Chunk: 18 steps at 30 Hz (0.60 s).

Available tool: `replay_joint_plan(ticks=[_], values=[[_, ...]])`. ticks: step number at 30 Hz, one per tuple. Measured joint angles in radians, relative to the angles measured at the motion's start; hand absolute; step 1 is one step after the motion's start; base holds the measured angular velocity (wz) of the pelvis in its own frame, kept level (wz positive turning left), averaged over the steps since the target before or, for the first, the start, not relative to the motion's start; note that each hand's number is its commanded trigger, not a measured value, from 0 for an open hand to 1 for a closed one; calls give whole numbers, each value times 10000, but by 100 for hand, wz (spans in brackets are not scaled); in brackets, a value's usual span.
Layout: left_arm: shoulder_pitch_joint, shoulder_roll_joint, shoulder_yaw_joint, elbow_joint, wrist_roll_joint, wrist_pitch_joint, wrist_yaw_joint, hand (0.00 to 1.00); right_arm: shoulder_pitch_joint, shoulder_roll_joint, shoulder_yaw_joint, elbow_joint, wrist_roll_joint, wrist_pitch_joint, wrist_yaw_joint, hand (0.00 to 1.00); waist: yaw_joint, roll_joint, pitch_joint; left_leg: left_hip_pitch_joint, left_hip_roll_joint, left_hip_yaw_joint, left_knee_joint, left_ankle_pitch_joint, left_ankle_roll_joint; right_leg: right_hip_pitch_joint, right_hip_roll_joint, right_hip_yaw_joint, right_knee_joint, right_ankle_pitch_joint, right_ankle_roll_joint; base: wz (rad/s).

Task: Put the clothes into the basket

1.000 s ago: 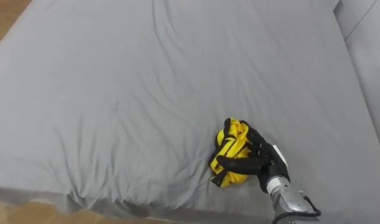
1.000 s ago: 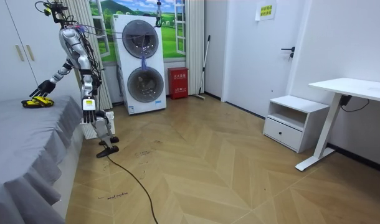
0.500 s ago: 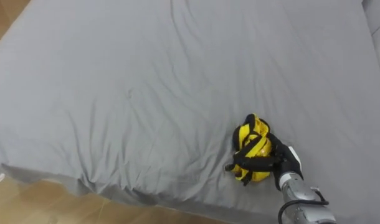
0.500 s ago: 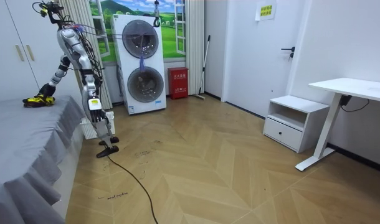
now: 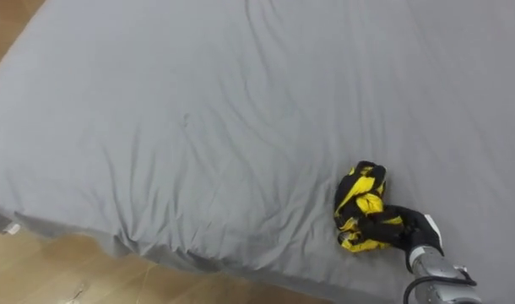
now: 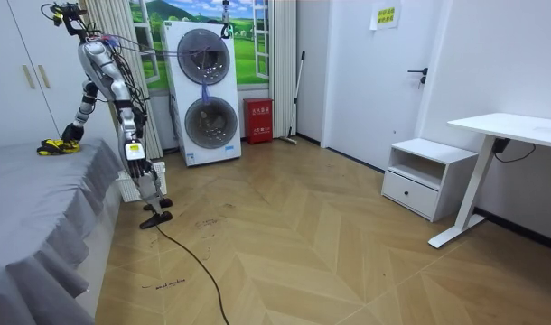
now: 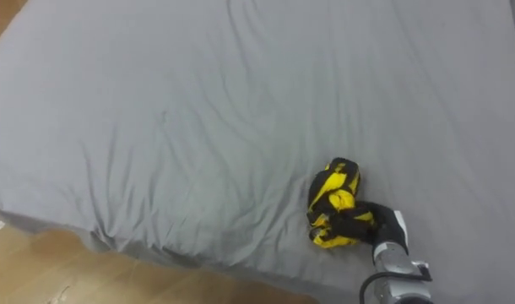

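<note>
Gripping a crumpled yellow-and-black garment [image 5: 361,203] in the right hand [image 5: 408,232], with the dark fingers [image 5: 382,225] curled round the near part of the bundle and closed on the cloth. Reaching in from the lower right of the eye views, with the forearm at the bottom edge. Resting the bundle on a wide grey bed sheet [image 5: 198,118], close to the near edge of the bed and well over to the robot's right. Wrinkled in long soft folds across the middle and along that near edge. Bordered below by a light wooden floor [image 5: 38,279]. From the room camera: standing at the side of the bed at the room view's left, leaning toward it with the right arm stretched over the mattress to the garment. Hanging the left hand [image 6: 135,162] low beside the body, too small there to tell its state. Backed by a white stacked pair of round-doored washing machines [image 6: 206,90], with a small red box [image 6: 258,120] just beside them and, well apart at the room view's right, a low white bedside cabinet [image 6: 419,177] and a white desk [image 6: 515,126].
</note>
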Motion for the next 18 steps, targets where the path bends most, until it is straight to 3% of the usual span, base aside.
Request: replay_joint_plan(ticks=[12,18], values=[[22,62,72,1,248,-96,1,0,470,9,-395,-135,381,48,188,100,-41,-89,-83,423,-1,62,-107,13,22,400,-38,16,-28,-4,6,0],[78,60,410,-100,290,-207,42,0,1949,12,-622,-2284,1024,517,434,100,-300,-263,-171,920,-9,323,-277,12,25,742,-93,273,-29,-107,176,-9]])
